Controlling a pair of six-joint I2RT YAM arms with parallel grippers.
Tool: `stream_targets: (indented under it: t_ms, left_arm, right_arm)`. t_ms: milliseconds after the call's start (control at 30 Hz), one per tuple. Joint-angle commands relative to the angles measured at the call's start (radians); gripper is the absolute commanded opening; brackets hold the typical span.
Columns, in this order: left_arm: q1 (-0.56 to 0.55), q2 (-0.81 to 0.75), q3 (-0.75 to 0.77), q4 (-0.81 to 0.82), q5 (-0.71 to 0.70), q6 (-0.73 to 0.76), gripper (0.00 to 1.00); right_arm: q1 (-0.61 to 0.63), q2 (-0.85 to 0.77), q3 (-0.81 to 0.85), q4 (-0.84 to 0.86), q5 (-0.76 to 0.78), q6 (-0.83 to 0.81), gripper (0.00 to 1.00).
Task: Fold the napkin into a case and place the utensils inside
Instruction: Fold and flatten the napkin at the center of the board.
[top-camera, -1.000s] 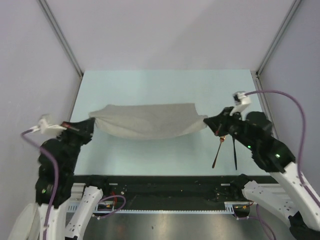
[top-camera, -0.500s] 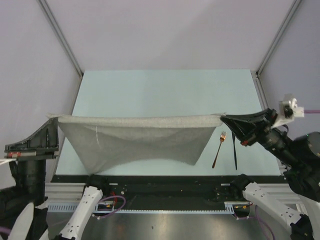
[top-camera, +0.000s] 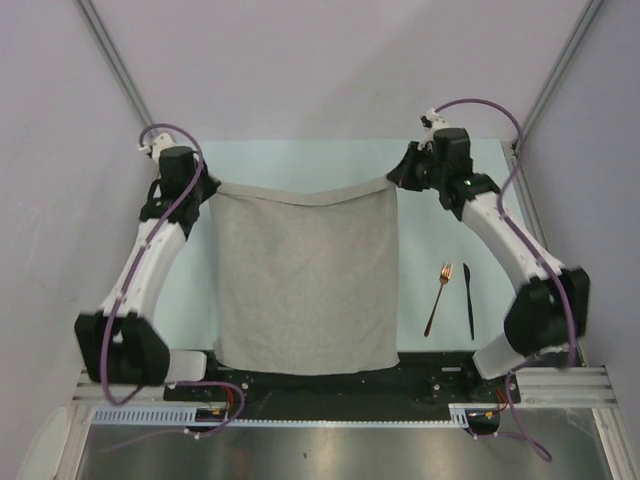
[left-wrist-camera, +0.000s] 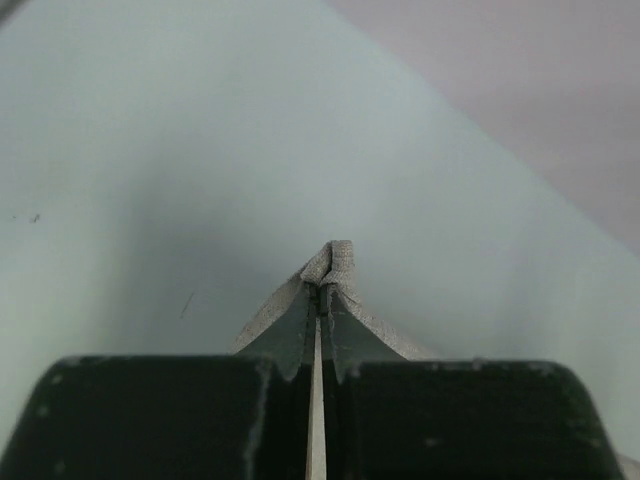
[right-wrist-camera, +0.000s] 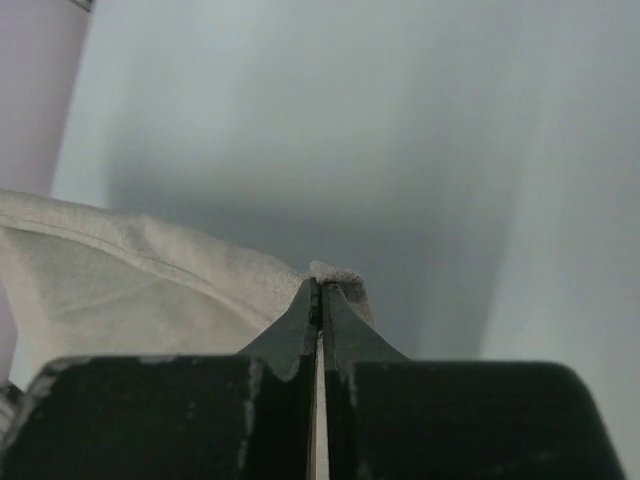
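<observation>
Pale table (top-camera: 300, 160) under; I pinch napkin (top-camera: 300, 280) far corners, left gripper (top-camera: 208, 190), right gripper (top-camera: 396, 180) both clamped on cloth, to spread it flat for folding; fork (top-camera: 437, 298) aside.

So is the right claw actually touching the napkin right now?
Touching. The right wrist view shows the right claw shut on a corner of the napkin, with cloth bunched at its tips.
</observation>
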Motion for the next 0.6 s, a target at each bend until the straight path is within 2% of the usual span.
stream_targets:
  t_ms: [0,33,67,167,333,400,500,567]
  left_arm:
    - [0.076,0.165,0.016,0.222,0.157,0.033,0.0]
    - [0.105,0.252,0.027,0.267,0.235,0.033,0.0]
    - [0.119,0.289,0.041,0.289,0.259,0.033,0.0]
    - [0.13,0.429,0.131,0.268,0.326,0.053,0.0]
    - [0.161,0.505,0.202,0.15,0.369,0.03,0.0]
    - [0.161,0.482,0.191,0.093,0.388,0.024,0.0]
    - [0.161,0.411,0.13,-0.042,0.351,-0.011,0.0]
    - [0.161,0.371,0.082,-0.125,0.33,-0.007,0.0]
  right_arm:
    - [-0.031,0.258,0.166,0.145,-0.095,-0.015,0.0]
    - [-0.032,0.31,0.197,0.156,-0.121,-0.018,0.0]
    - [-0.035,0.414,0.238,0.156,-0.144,-0.018,0.0]
    - [-0.039,0.545,0.367,0.119,-0.164,-0.017,0.0]
    - [-0.056,0.595,0.467,-0.015,-0.186,-0.018,0.0]
    - [-0.059,0.557,0.44,-0.051,-0.198,-0.024,0.0]
    - [-0.059,0.456,0.308,-0.088,-0.21,-0.02,0.0]
    - [-0.059,0.397,0.164,-0.088,-0.218,-0.007,0.0]
